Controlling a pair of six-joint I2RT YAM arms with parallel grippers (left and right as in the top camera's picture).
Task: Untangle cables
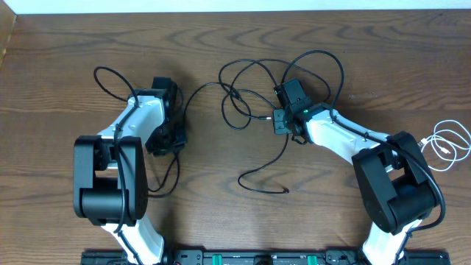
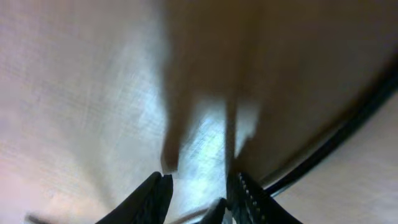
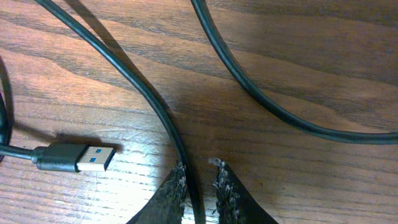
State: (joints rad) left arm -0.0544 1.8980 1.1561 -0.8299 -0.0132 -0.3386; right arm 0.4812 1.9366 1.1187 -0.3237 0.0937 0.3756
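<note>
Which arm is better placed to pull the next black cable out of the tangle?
Probably the right. The right gripper sits at the tangle of thin black cables, one thin black cable running between its fingers. The left gripper is off to the side, away from those loops.

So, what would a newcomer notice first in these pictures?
A tangle of black cables loops across the middle of the table. The right hand's fingers stand part open around one of them, and a USB plug with a blue tongue lies just beside it. A white cable lies coiled alone at the table's right edge.
</note>
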